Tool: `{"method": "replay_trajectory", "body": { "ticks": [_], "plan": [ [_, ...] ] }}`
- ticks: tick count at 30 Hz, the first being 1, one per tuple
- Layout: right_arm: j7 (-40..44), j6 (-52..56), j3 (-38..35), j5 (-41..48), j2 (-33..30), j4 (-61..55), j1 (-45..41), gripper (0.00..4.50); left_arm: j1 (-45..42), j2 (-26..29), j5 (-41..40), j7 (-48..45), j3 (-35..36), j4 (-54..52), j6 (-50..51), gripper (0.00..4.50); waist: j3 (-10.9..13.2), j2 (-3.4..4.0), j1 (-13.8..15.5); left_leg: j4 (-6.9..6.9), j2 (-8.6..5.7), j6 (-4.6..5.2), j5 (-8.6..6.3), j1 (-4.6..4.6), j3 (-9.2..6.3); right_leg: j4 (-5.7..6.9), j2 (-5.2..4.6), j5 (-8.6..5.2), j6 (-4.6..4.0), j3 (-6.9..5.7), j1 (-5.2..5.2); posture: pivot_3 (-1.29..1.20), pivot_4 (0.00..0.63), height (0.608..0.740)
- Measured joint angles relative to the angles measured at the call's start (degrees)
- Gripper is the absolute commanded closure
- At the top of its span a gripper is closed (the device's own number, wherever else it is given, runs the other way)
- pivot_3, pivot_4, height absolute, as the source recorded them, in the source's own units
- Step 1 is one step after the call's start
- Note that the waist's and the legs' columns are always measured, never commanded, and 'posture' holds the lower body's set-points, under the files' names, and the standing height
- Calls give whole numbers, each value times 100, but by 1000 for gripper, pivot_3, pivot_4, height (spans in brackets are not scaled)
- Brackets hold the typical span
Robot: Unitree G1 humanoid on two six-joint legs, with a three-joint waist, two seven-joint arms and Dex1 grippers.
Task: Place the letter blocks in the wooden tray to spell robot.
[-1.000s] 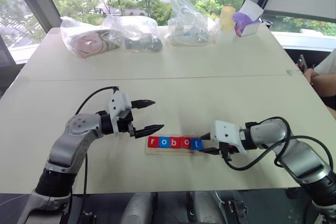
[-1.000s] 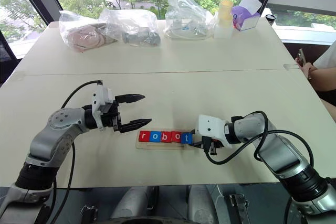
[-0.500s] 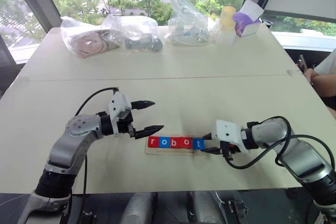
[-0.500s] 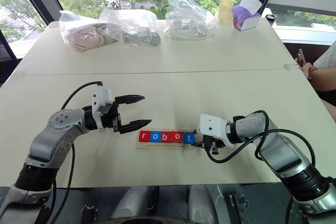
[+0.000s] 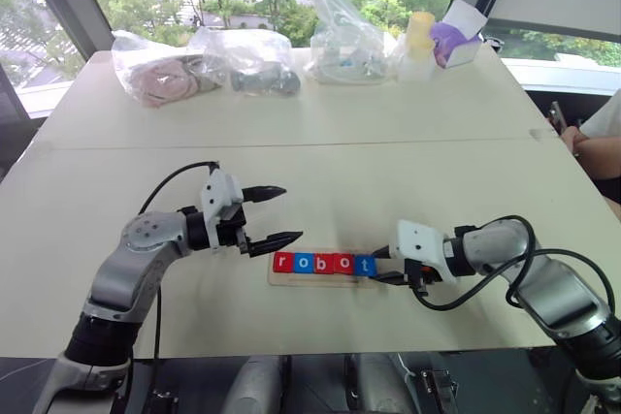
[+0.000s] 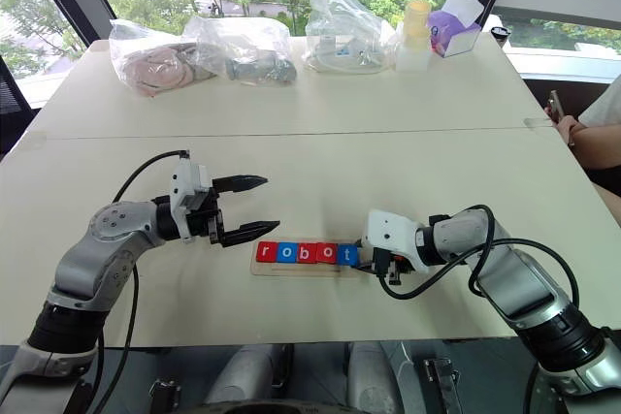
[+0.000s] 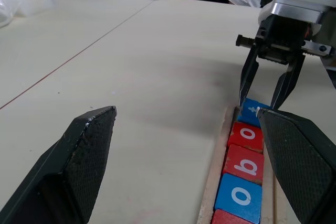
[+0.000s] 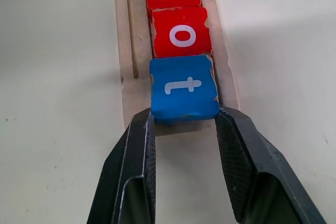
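Five letter blocks [image 5: 323,263] lie in a row in the wooden tray [image 5: 320,279] near the table's front edge, reading r, o, b, o, t in red and blue. My right gripper [image 5: 378,267] reaches in from the tray's right end. Its fingers [image 8: 142,145] are shut on the near corners of the blue t block [image 8: 184,86], which sits beside a red o [image 8: 181,32]. To the left of the tray, my left gripper [image 5: 291,212] hovers open with nothing in it, its tips pointing toward the r end.
Several clear plastic bags [image 5: 252,60], a yellow cup [image 5: 419,41] and a purple box [image 5: 454,41] line the table's far side. A person's arm [image 5: 587,133] rests at the right edge. A seam [image 5: 310,145] runs across the table.
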Motion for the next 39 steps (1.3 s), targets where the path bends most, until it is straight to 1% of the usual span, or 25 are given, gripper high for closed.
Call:
{"method": "replay_trajectory", "body": {
  "ticks": [5,7,8,10,12,17,21,25,39],
  "plan": [
    [3,3,33,-5,23,0,-38,3432,0,0,0,20,0,0,0,0,0,0,-3,0,0,0,0,0,0,0,0,0,0,0,0,0,150,740],
    [2,3,63,-17,52,2,-63,2376,0,0,0,44,0,0,1,0,0,0,-1,0,0,0,0,0,0,0,0,0,0,0,0,0,150,740],
    [1,5,87,-22,57,4,-72,2031,0,0,0,52,0,0,1,0,0,0,-1,0,0,0,0,0,0,0,0,0,0,0,0,0,150,740],
    [1,7,122,-23,84,4,-105,940,0,0,0,72,0,0,1,0,0,0,-1,0,0,0,0,0,0,0,0,0,0,0,0,0,150,740],
    [3,19,124,-22,88,4,-108,34,0,0,-1,83,0,0,1,0,0,0,1,0,0,0,0,0,0,0,0,0,0,0,0,0,150,740],
    [3,142,69,22,74,-1,-143,34,0,0,-2,86,0,0,3,0,0,0,0,0,0,0,0,0,0,0,0,0,0,0,-1,0,150,740],
    [-50,278,-249,172,-8,-16,-187,34,9,0,-5,86,0,-1,6,0,0,0,3,0,0,0,0,0,0,0,0,0,0,0,0,0,150,740],
    [-91,262,-386,177,-78,-7,-176,34,29,0,-6,85,0,-1,9,0,0,0,2,-1,0,0,0,0,0,0,0,0,0,0,-1,0,150,740],
    [-247,-109,-233,-18,71,435,-296,34,32,2,-9,81,1,-4,27,0,0,0,0,-1,0,0,0,0,0,0,0,0,0,0,-1,0,150,740]
  ]
}}
